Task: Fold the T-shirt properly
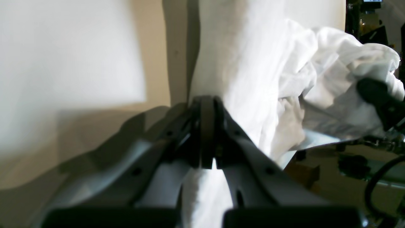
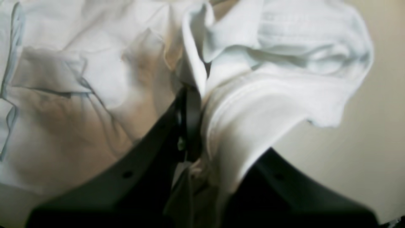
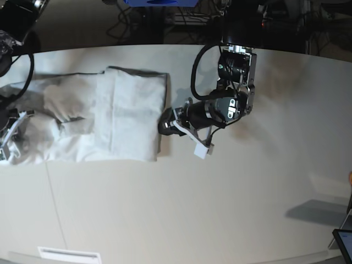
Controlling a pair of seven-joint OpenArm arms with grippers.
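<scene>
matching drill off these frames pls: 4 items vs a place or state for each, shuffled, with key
Items:
1. T-shirt
2. left gripper
3. right gripper
4. tabletop

Places or states:
A. shut on bunched cloth at the shirt's crumpled end
B. bare and off-white across the near half of the base view
C. shut on cloth at the folded end's edge
D. lying on the table, partly folded, one end flat, the other crumpled

Pairs: 1-D, 2-C, 3-A, 4-B
</scene>
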